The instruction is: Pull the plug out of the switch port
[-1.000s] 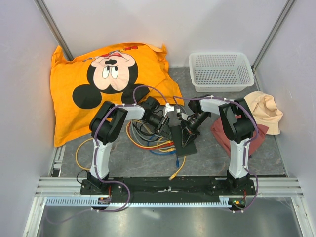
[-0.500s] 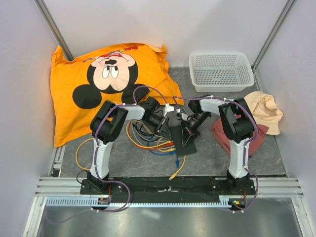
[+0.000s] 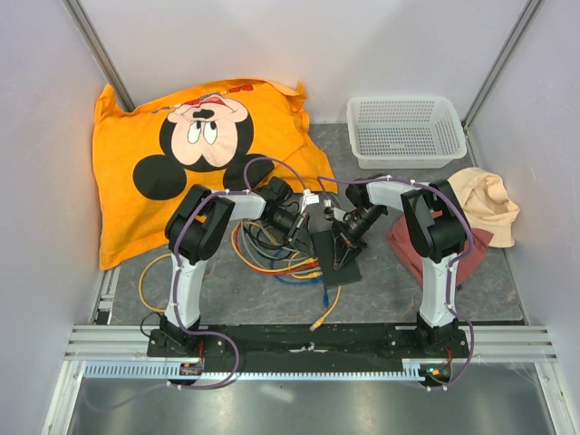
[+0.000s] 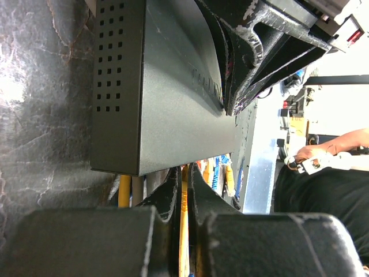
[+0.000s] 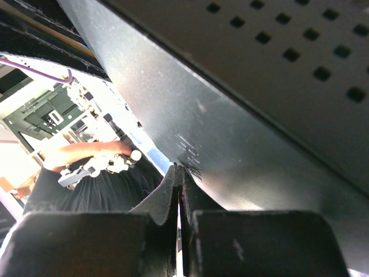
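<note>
The switch (image 3: pixel 348 269) is a flat matte-black box lying mid-table; its perforated side and top face fill the left wrist view (image 4: pixel 167 98). My left gripper (image 4: pixel 184 168) is at the switch's socket edge, shut on the yellow plug (image 4: pixel 184 199) and its cable. In the top view the left gripper (image 3: pixel 308 230) sits at the switch's far left corner. My right gripper (image 5: pixel 179 168) is shut with nothing between its fingers, tips pressed on the switch's top face (image 5: pixel 259 115). It is also in the top view (image 3: pixel 341 251). The port itself is hidden behind the fingertips.
A tangle of yellow, blue and black cables (image 3: pixel 272 258) lies left of the switch, with a loose yellow plug end (image 3: pixel 318 321) near the front. An orange Mickey pillow (image 3: pixel 181 145), a white mesh basket (image 3: pixel 405 130) and a peach cloth (image 3: pixel 489 204) ring the area.
The left gripper's jaws have closed onto the yellow plug. Neither arm has visibly shifted in the top view.
</note>
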Robot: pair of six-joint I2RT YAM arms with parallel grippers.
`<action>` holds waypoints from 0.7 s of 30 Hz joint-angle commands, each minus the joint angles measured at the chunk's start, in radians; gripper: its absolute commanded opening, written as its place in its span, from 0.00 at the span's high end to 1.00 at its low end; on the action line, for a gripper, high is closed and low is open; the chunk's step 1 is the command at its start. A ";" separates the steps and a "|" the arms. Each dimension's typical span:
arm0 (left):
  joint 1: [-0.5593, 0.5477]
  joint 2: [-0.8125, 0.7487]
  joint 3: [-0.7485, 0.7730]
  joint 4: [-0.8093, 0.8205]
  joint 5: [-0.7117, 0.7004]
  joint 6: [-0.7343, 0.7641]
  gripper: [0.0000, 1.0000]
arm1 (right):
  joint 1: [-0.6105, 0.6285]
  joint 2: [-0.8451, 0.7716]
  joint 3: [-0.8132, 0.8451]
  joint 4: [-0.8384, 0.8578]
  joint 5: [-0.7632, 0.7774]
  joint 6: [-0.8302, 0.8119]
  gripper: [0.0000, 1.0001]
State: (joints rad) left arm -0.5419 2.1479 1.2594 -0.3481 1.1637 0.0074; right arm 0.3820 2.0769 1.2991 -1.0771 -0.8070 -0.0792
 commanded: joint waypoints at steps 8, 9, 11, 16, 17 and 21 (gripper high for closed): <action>0.000 0.017 0.001 -0.018 -0.071 0.045 0.98 | 0.021 0.041 -0.034 0.282 0.370 -0.096 1.00; -0.001 0.018 0.000 -0.028 -0.079 0.057 0.98 | 0.024 0.043 -0.035 0.284 0.374 -0.096 1.00; -0.003 0.020 0.001 -0.041 -0.102 0.078 0.98 | 0.026 0.046 -0.041 0.287 0.391 -0.096 1.00; -0.006 0.036 0.008 -0.127 -0.182 0.200 0.98 | 0.031 0.045 -0.046 0.290 0.407 -0.099 1.00; -0.006 0.046 0.011 -0.135 -0.180 0.197 0.98 | 0.031 0.045 -0.046 0.290 0.407 -0.096 1.00; -0.010 0.043 -0.028 -0.118 -0.164 0.195 0.98 | 0.031 0.046 -0.049 0.290 0.404 -0.096 1.00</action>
State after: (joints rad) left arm -0.5446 2.1490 1.2755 -0.4088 1.1492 0.1059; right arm 0.4015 2.0590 1.2984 -1.0710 -0.7723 -0.0792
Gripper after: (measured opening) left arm 0.040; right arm 0.007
